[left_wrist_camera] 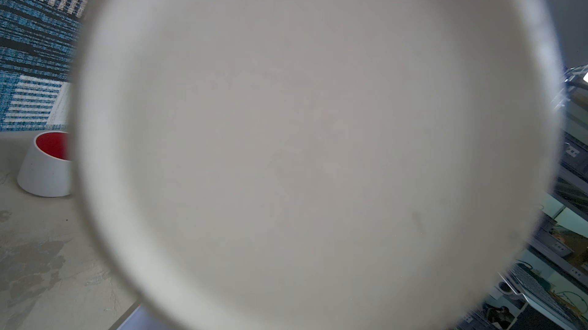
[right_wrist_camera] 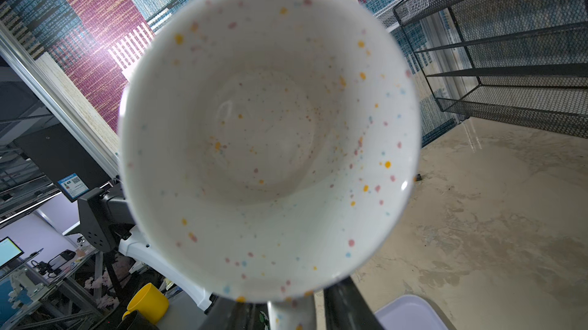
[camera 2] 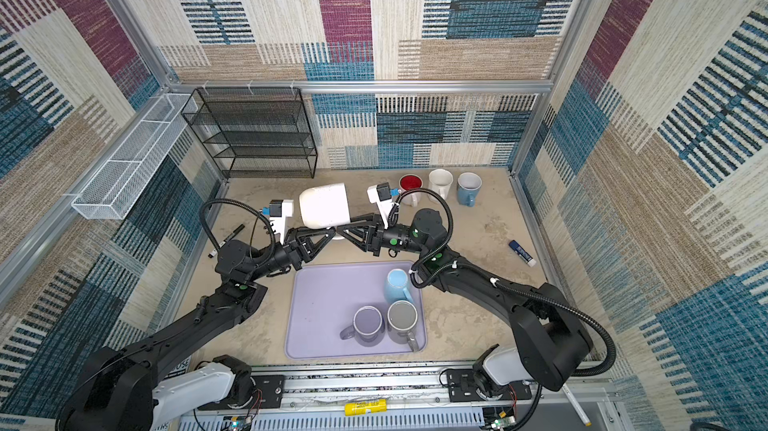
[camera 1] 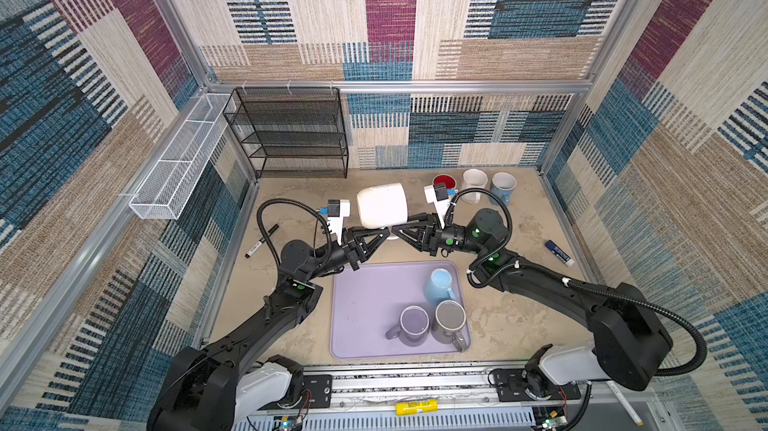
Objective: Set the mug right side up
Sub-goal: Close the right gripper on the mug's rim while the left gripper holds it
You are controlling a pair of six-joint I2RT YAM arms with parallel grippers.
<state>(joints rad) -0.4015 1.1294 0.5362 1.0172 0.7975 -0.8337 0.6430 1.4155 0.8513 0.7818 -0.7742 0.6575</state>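
Between the two pincer tips, clear of the table, hangs the speckled white mug (camera 1: 382,204), lying on its side. Its mouth faces the right pincer (camera 1: 398,229) and its base faces the left pincer (camera 1: 383,235). Both tips meet under the mug's body at the handle (right_wrist_camera: 288,314). The left pincer is clenched and appears to carry the mug there. The right pincer's jaws stand either side of the handle in the right wrist view; whether they pinch it I cannot tell. Toward the robot from both pincers lies a lavender tray (camera 1: 365,312) holding a light blue mug (camera 1: 440,283), a purple mug (camera 1: 413,323) and a grey mug (camera 1: 451,316), all mouth up. Beyond the right pincer, by the back wall, stand a red-lined mug (camera 1: 444,181), a cream mug (camera 1: 473,184) and a blue mug (camera 1: 503,188). Outward from the left pincer lies a black marker (camera 1: 262,240).
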